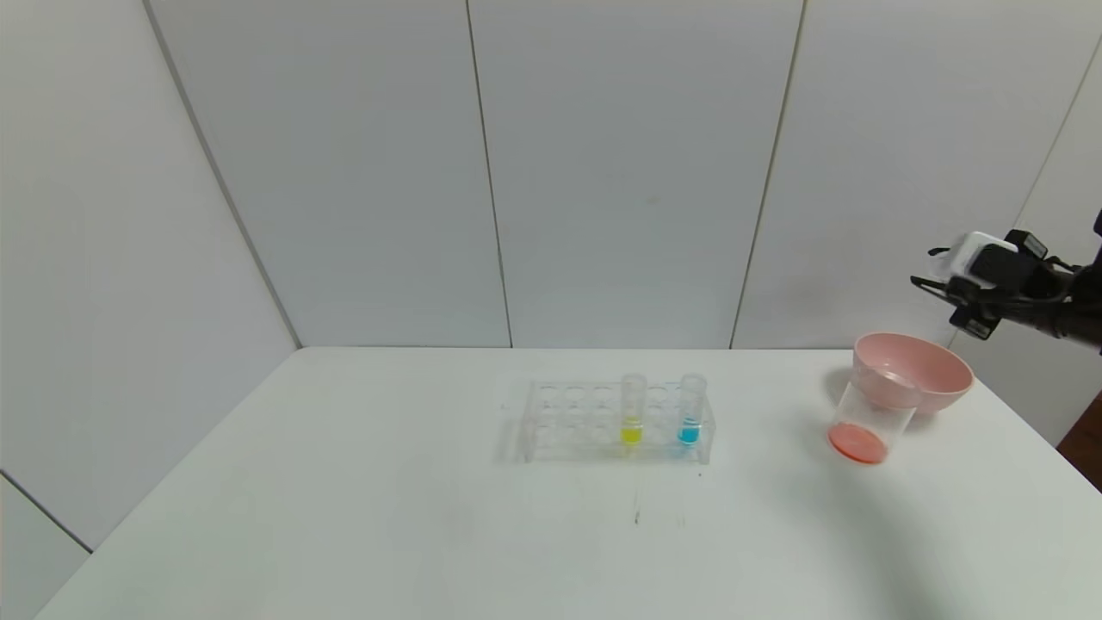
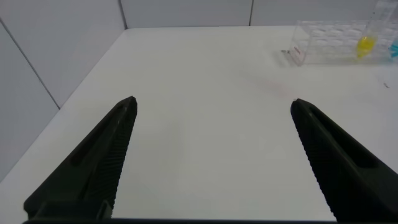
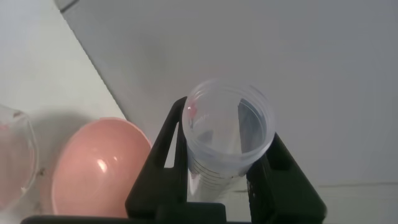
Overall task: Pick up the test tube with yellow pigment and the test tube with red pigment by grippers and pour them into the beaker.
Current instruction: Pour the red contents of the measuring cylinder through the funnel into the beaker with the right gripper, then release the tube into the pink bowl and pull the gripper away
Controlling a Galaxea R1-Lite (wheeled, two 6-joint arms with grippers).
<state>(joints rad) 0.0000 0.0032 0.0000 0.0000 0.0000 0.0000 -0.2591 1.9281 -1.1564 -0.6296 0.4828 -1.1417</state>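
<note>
light: bright, even, diffuse | shadows: faint beside rack (image 1: 616, 422) | glare: none | blur: close tube (image 3: 229, 134)

Colours on your white table (image 1: 344, 517)

Clear rack (image 1: 568, 422) holds the test tube with yellow pigment (image 1: 632, 412) plus a blue-filled tube (image 1: 690, 410). By the right edge you've got a pink bowl (image 1: 914, 372) and clear beaker (image 1: 865, 428) with orange-red liquid. Your black right gripper (image 3: 224, 186) clamps an emptied clear tube (image 3: 227, 134); the left gripper (image 2: 211, 155) is black.

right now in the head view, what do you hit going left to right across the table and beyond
rack → yellow tube → blue tube → beaker with red liquid → pink bowl → right gripper, raised by the wall past the bowl, holding an emptied tube
</note>
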